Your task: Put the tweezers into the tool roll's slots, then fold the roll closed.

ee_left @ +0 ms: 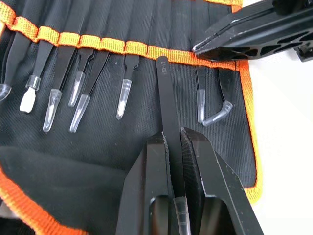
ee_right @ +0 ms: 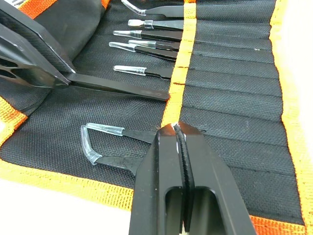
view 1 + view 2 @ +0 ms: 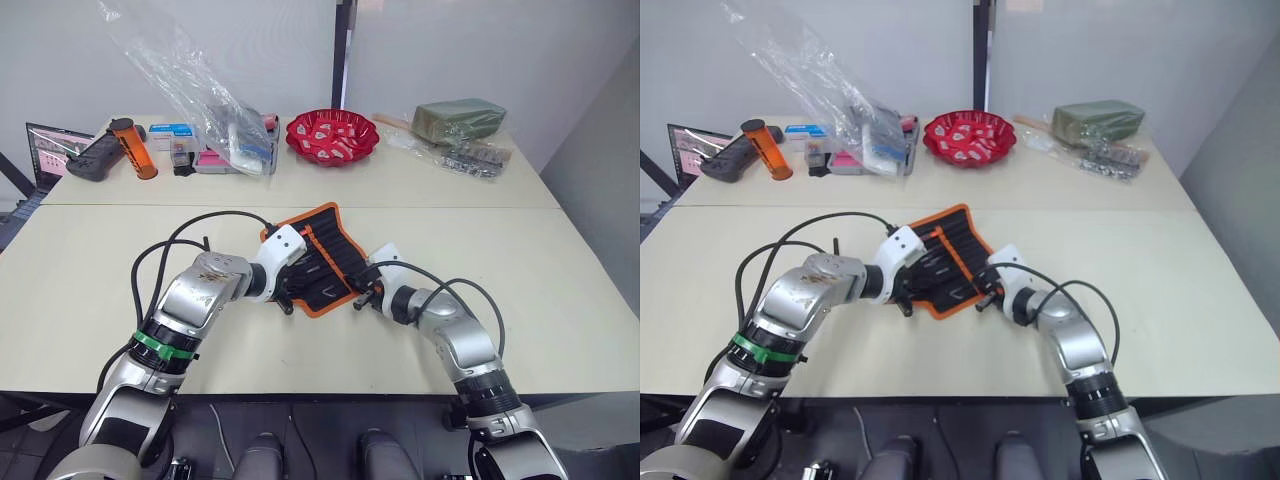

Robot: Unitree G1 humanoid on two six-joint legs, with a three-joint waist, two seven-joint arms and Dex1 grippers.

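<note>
Tool roll [image 3: 322,252] lies unrolled on counter [image 3: 560,290], mid-front, between both arms. Left hand [image 1: 175,142] clenched on one tweezers [image 1: 167,103] — blunt end at orange slot band [image 1: 102,44], not yet inside. Right hand [image 2: 179,134] clenched empty, tips pressing roll's right edge. Other tweezers [image 1: 78,98] sit in slots.

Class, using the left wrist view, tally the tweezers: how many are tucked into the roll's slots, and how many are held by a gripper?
Tucked tweezers: 8
Held tweezers, in the left gripper: 1
Total: 9
</note>
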